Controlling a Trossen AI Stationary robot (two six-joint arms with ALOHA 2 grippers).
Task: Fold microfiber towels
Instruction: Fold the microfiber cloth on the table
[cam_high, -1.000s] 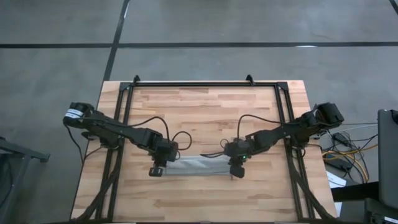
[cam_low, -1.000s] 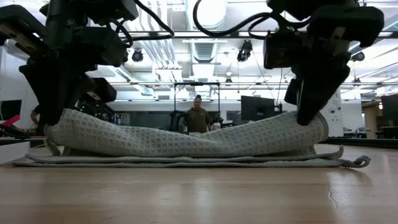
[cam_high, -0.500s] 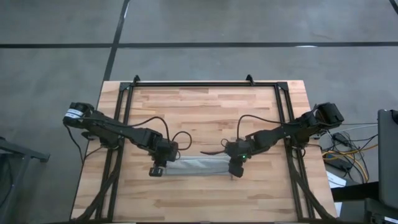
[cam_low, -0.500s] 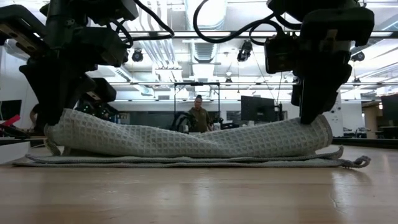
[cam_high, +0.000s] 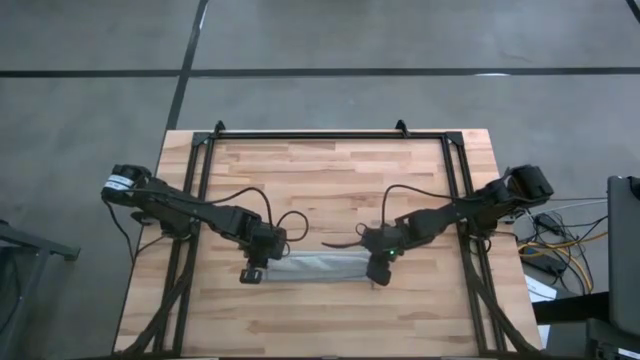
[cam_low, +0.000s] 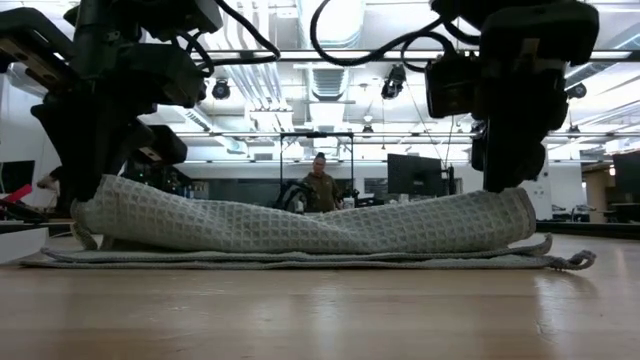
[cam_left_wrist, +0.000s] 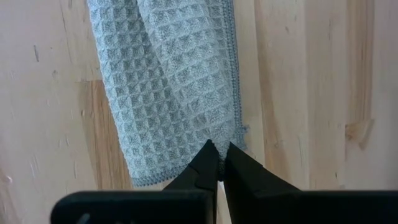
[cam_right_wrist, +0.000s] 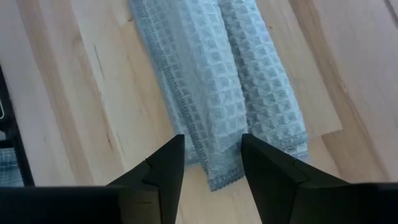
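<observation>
- Wooden desk (cam_high: 330, 180) carrying everything.
- Grey-green microfiber towel (cam_high: 318, 267) folded into a long strip toward 6 o'clock of desk centre.
- Left hand (cam_left_wrist: 219, 163) clenched on the strip's 9 o'clock end.
- Right hand (cam_right_wrist: 211, 163) released, fingers spread above the 3 o'clock end.

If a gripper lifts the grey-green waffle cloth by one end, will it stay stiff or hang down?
The grey-green waffle-weave cloth would probably hang limp: in the low view its folded layer sags in the middle. It likely weighs little, being thin. Its textured weave probably resists slipping on the wooden table.
</observation>
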